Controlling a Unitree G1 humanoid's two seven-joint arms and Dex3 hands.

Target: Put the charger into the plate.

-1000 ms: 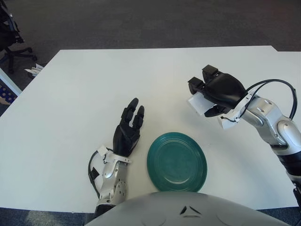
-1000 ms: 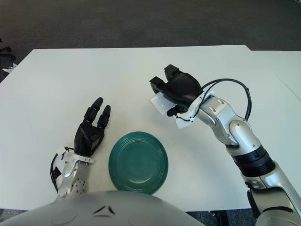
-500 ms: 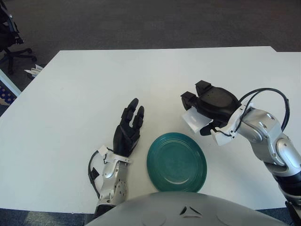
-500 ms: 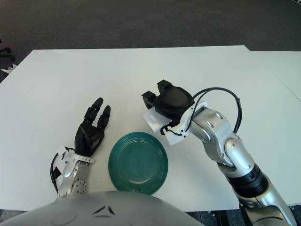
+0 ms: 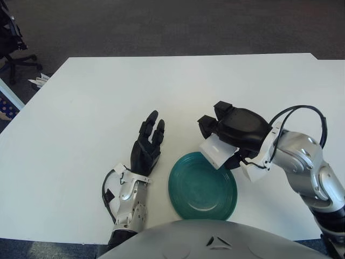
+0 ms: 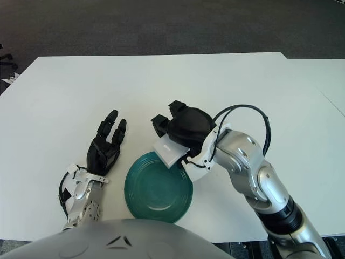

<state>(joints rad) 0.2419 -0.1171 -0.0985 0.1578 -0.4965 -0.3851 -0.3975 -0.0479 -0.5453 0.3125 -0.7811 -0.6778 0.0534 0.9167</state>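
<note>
Left eye view: right robot hand (image 5: 226,135) pinching white charger (image 5: 215,151), tilted, low end over plate (image 5: 202,186) rim.

White surface (image 5: 81,113) with plain top, far edge and angled right corner in view; dark grey carpet floor (image 5: 161,27) beyond it; black office chair (image 5: 12,40) on castors at upper left, small white crumpled paper item (image 5: 39,81) on the floor by the surface's left corner.

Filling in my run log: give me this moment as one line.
right hand: shut on charger, over plate far rim | left hand: open, left of plate | charger: not yet released
</note>
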